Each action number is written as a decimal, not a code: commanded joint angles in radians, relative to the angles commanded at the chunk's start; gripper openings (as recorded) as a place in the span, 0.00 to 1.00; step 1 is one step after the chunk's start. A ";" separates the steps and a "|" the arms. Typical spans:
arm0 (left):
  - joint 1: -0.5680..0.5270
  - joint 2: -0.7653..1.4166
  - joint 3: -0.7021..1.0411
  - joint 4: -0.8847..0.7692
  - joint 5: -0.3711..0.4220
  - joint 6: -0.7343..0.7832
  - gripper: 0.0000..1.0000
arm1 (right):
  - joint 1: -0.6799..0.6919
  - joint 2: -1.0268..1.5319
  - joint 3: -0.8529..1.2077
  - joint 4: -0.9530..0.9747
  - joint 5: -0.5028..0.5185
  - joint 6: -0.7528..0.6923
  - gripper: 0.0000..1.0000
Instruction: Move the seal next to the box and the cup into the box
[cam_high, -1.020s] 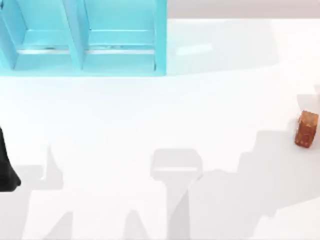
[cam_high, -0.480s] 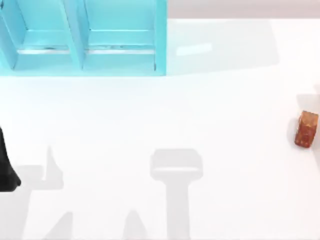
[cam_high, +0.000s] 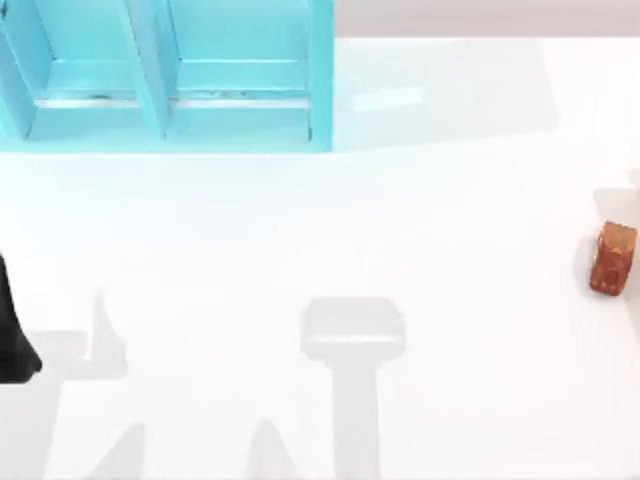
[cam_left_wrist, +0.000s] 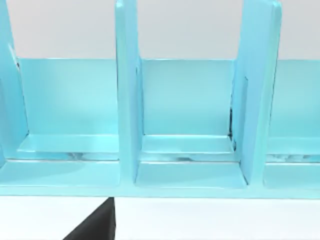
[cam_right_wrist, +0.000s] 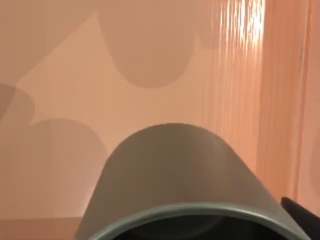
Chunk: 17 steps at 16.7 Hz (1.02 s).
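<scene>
On white table — seal far right, box top-left; jaws' state on either arm untellable.

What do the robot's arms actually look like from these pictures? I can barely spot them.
Little of them is in frame. At the table's left edge in the top view, the left arm is a plain matt black shape, narrow above and wider toward a flat end. No cables or markings can be made out on it. A black sliver also sits at the corner of the right wrist view.
</scene>
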 joint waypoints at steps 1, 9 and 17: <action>0.000 0.000 0.000 0.000 0.000 0.000 1.00 | 0.003 0.002 0.000 0.043 -0.014 -0.001 0.00; 0.000 0.000 0.000 0.000 0.000 0.000 1.00 | 0.042 0.038 -0.223 0.174 0.038 0.042 0.00; 0.000 0.000 0.000 0.000 0.000 0.000 1.00 | 0.037 0.051 -0.248 0.159 0.058 0.047 0.15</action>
